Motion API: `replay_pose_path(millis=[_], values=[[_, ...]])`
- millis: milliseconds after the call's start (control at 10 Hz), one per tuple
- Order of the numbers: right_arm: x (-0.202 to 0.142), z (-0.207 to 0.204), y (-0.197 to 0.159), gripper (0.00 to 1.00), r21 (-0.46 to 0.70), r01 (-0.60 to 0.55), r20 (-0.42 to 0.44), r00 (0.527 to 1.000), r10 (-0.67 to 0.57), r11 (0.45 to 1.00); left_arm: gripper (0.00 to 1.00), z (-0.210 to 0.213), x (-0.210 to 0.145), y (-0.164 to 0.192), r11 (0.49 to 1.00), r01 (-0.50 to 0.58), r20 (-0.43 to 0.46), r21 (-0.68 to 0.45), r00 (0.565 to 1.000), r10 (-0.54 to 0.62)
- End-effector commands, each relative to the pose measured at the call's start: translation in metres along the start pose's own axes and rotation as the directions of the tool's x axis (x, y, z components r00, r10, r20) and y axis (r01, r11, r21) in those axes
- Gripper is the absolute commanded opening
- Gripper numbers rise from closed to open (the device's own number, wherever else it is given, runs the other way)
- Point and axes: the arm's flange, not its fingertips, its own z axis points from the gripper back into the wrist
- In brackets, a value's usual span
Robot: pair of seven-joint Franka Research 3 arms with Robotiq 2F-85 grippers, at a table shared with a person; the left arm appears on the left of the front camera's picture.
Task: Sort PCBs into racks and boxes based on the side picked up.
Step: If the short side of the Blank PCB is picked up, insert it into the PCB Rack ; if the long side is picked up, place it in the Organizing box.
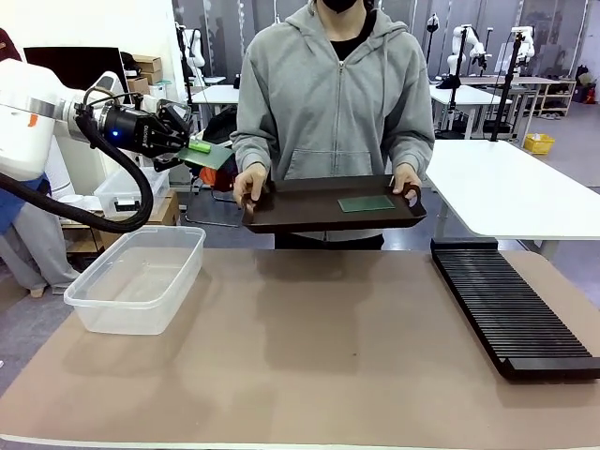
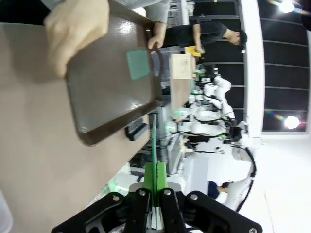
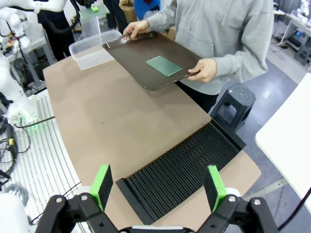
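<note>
Left jaws are pressed together on a green PCB (image 1: pixel 214 157), pinching it by one edge w/ the board sticking out roughly flat toward the person (image 1: pixel 333 103). It hangs in the air at the table's (image 1: pixel 309 356) left side, higher than the clear box (image 1: pixel 122 314) and near its far end, not touching it; can't tell if it's over the box or just beyond. In the left wrist view this board shows edge-on, a thin green line btwn the pads (image 2: pixel 163 179). The second PCB (image 1: pixel 366 202) lies flat on a dark brown tray (image 1: pixel 300 214), right of the tray's middle. The person holds the tray by both ends w/ both hands (image 1: pixel 251 183), lifted off the table at its far edge. Right jaws are spread wide, nothing btwn them. They hover above the near end of the black rack (image 1: pixel 511 300), which lies along the table's right side.
</note>
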Motion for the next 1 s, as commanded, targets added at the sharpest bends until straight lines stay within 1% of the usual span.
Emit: replay_pose_path(millis=[0,100,300,400,500,600,700,800,900], values=[[-0.001,-0.001,0.0,1.0,0.002,-0.002,0.001,1.0,0.002,1.0,0.03,0.026,0.0,-0.01,0.972,0.131,0.019,0.198,0.99,-0.137],[-0.001,-0.001,0.0,1.0,0.002,-0.002,0.001,1.0,0.002,1.0,0.03,0.043,-0.003,-0.017,0.93,0.197,-0.008,0.311,0.979,-0.205],[-0.001,-0.001,0.0,1.0,0.002,-0.002,0.001,1.0,0.002,1.0,0.03,0.064,0.0,-0.016,0.82,0.264,-0.035,0.507,0.958,-0.286],[-0.001,-0.001,0.0,1.0,0.002,-0.002,0.001,1.0,0.002,1.0,0.03,0.069,0.001,-0.011,0.746,0.314,-0.068,0.587,0.937,-0.342],[-0.001,-0.001,0.0,1.0,0.002,-0.002,0.001,1.0,0.002,1.0,0.03,0.073,0.001,-0.003,0.679,0.341,-0.124,0.65,0.929,-0.348],[-0.001,-0.001,0.0,1.0,0.002,-0.002,0.001,1.0,0.002,1.0,0.03,0.071,0.0,0.005,0.642,0.357,-0.148,0.678,0.922,-0.357],[-0.001,-0.001,0.0,1.0,0.002,-0.002,0.001,1.0,0.002,1.0,0.03,0.066,-0.002,0.013,0.615,0.377,-0.139,0.692,0.906,-0.4],[-0.001,-0.001,0.0,1.0,0.002,-0.002,0.001,1.0,0.002,1.0,0.03,0.057,-0.005,0.024,0.565,0.39,-0.158,0.727,0.896,-0.416],[-0.001,-0.001,0.0,1.0,0.002,-0.002,0.001,1.0,0.002,1.0,0.03,0.05,-0.009,0.035,0.553,0.392,-0.171,0.735,0.896,-0.409]])
